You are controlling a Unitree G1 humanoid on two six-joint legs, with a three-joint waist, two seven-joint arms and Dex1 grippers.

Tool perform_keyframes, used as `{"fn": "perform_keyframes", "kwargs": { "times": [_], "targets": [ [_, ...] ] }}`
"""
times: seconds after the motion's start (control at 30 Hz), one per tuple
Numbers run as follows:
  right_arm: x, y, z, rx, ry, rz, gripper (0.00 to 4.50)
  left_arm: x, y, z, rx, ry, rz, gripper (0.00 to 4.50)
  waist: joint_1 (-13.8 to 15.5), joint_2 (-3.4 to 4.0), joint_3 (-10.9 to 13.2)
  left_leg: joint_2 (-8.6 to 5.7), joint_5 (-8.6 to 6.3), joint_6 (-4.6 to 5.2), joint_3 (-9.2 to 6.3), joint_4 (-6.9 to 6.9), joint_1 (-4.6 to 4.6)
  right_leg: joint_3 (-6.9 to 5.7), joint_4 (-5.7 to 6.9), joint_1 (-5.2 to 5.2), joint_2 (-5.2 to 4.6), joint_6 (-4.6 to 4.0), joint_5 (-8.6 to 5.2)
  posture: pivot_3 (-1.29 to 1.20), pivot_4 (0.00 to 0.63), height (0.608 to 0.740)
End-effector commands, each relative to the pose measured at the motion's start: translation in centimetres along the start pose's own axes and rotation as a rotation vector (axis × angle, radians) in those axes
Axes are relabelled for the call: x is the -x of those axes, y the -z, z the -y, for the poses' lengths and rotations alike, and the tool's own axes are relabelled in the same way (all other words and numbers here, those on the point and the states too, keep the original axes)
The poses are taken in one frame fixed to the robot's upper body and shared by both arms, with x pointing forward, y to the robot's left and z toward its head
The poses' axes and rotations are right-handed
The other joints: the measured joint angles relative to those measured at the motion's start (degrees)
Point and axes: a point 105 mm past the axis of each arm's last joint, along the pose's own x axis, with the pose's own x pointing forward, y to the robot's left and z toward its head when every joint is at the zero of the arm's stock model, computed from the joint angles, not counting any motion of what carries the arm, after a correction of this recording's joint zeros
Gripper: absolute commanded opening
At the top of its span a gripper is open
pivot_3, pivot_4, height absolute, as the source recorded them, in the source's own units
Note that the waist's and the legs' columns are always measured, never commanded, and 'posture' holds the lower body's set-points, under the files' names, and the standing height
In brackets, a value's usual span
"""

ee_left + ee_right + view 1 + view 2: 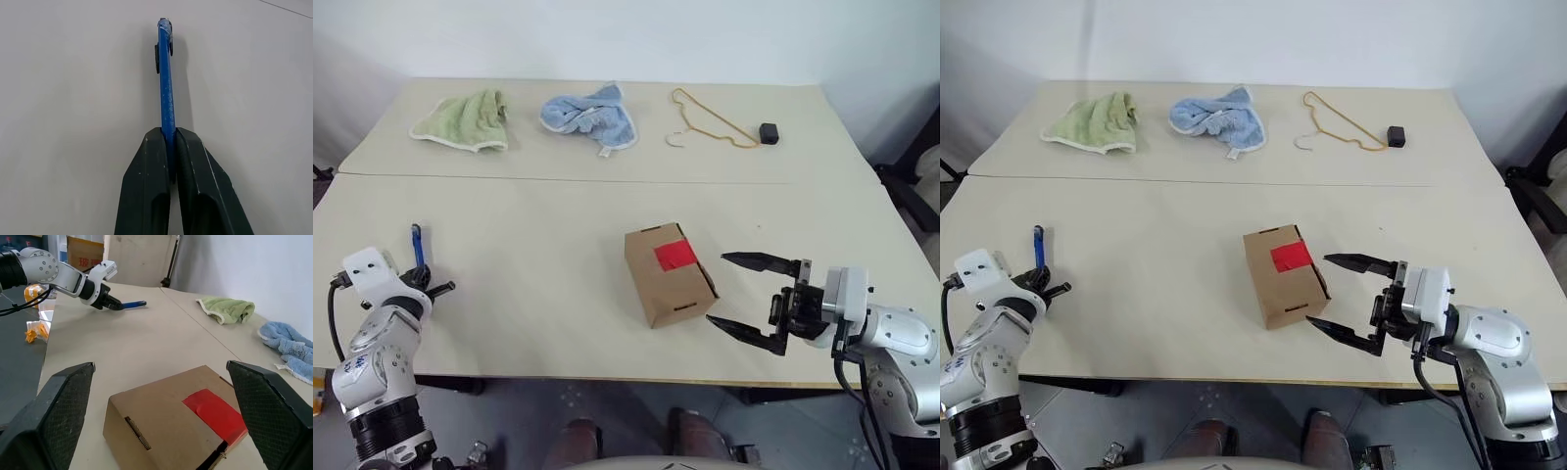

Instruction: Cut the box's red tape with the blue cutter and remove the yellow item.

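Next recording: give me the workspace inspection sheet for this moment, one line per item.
Surface: two pale tables butted together, seam running across.
Job's things: brown box near the front edge, flaps closed, red tape uncut on top, slot in its near side. Blue cutter clamped between the left hand's fingers. Yellow item: yellow-orange packets off beside the table.
Clutter: green cloth, blue cloth, thin tan hanger and small black block on the far table.
Hands: left hand shut on the cutter; right hand open, beside the box, not touching.
Cables: black cable along the left arm, another by the right wrist.
Surroundings: white wall, cardboard carton on the floor beyond.
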Motion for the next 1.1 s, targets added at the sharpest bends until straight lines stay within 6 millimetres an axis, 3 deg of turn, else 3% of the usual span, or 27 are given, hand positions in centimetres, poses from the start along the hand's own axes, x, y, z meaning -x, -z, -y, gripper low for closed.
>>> {"fn": "perform_keyframes", "kwargs": {
  "times": [0.03,0.27,0.43,0.57,0.83,1.0,1.1],
  "targets": [
    [0.1,-0.4,0.0,0.022,0.014,0.023,4.5,0.7,-1.9,0.8,-0.162,0.059,0.061,0.04,-0.2,-0.01,0.0,0.01,0.0,0.0,0.0,0.0,-0.01,0.0,-0.01,-0.01,0.01,0.0,0.0,0.0,0.15,0.74],
    [0.0,-0.3,0.0,0.01,0.016,0.024,4.5,2.1,-0.5,2.3,-0.657,0.259,-0.093,0.04,-0.5,0.03,0.0,0.06,-0.02,-0.02,0.02,-0.04,-0.02,0.01,-0.04,-0.06,0.06,-0.03,-0.02,0.0,0.15,0.74],
    [-0.2,-0.3,-0.2,0.004,0.014,0.029,4.5,2.9,1.6,3.1,-0.868,0.378,-0.197,0.04,-0.1,0.15,0.0,0.06,-0.04,0.01,0.01,-0.05,-0.01,0.02,-0.06,-0.04,0.05,-0.06,-0.03,0.0,0.15,0.74],
    [-0.4,-0.3,-0.2,0.003,0.016,0.034,4.5,3.1,2.5,4.2,-0.832,0.442,-0.201,1.16,0.0,0.33,0.0,0.04,-0.05,0.04,0.01,-0.05,-0.01,0.02,-0.05,-0.03,0.02,-0.06,-0.03,0.0,0.15,0.74],
    [-0.4,-0.4,-0.2,0.005,0.02,0.037,4.5,3.5,1.5,4.2,-0.711,0.479,-0.087,3.46,0.0,0.54,-0.1,0.03,-0.05,0.06,0.02,-0.04,0.01,0.02,-0.02,0.0,0.01,-0.05,-0.03,0.0,0.15,0.74],
    [-0.8,-0.9,-0.1,0.012,0.006,0.059,4.5,5.0,-1.1,2.9,-0.465,0.574,0.078,3.46,-0.2,0.47,-0.1,0.06,-0.05,0.06,0.02,-0.04,-0.03,0.0,-0.06,-0.03,0.03,-0.05,-0.03,0.0,0.15,0.74],
    [-1.1,-1.8,-0.3,0.02,-0.024,0.083,4.5,6.2,-1.8,1.1,-0.369,0.635,0.102,3.46,-0.5,0.43,-0.1,0.12,-0.06,0.03,0.03,-0.04,-0.03,-0.02,-0.07,-0.05,0.08,-0.06,-0.03,0.0,0.15,0.74]
  ]
}}
